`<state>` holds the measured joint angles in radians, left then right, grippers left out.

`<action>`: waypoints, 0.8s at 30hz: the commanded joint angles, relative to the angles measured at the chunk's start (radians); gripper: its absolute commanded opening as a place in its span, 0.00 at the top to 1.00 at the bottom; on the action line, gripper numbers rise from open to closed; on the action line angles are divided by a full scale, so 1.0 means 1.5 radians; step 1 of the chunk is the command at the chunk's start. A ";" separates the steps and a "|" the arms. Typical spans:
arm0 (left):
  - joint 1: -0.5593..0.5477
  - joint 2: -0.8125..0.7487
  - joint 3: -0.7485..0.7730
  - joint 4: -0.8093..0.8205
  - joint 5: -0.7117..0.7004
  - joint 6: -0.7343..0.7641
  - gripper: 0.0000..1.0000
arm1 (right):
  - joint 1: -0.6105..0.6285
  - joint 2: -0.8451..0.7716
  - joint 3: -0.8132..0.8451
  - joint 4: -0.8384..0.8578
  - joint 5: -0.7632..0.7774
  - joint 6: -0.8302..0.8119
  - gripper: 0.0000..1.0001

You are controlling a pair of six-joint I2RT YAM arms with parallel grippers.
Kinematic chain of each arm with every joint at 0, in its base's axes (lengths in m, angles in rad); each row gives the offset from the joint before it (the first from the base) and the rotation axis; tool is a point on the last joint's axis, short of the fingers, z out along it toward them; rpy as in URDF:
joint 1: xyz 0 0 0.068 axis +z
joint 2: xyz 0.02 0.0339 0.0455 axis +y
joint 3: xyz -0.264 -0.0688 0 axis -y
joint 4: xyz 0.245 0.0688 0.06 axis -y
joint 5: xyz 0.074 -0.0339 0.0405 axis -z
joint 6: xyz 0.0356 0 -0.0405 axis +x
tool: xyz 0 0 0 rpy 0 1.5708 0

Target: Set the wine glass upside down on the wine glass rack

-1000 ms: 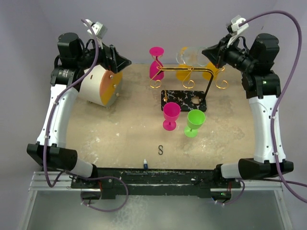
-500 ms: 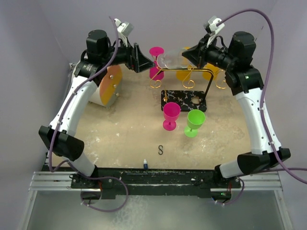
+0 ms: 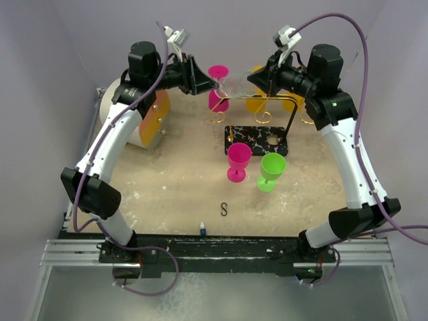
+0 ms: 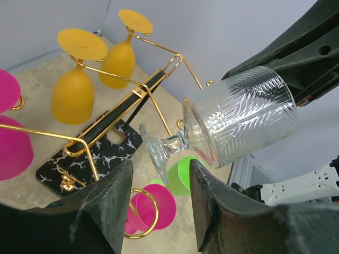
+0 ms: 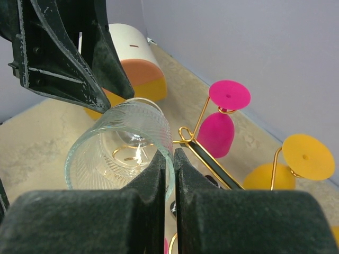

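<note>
Left fingers (image 4: 106, 211), drawn in from wide, stand apart astride the stem of the clear wine glass (image 4: 238, 121), midair beside the wine glass rack (image 3: 257, 140), rim clamped between right fingers (image 5: 148, 211); handover likely starting.

Both arms reach to the back of the beige counter (image 3: 167, 184), nearly meeting over the thin gold wire wine glass rack (image 3: 267, 99) on its black marbled base. Between the left end effector (image 3: 208, 83) and the right end effector (image 3: 258, 79) is a clear wine glass (image 3: 236, 83) — lying sideways above the top bar. A hanging pink goblet (image 3: 217, 90) and orange goblets (image 3: 257, 104) sit inverted on the rack. In front — upright, side by side — stand a pink plastic goblet (image 3: 239, 160) and a green plastic goblet (image 3: 272, 168).
</note>
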<state>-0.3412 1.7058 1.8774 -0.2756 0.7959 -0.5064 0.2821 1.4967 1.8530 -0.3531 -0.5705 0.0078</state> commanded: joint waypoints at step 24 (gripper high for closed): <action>-0.027 -0.009 -0.038 0.051 -0.007 -0.070 0.68 | 0.024 -0.012 0.060 0.047 0.043 -0.017 1.00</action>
<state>-0.3759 1.7058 1.8168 -0.2680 0.7742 -0.5835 0.3088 1.4982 1.8809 -0.3622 -0.5102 -0.0193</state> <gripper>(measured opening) 0.307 0.057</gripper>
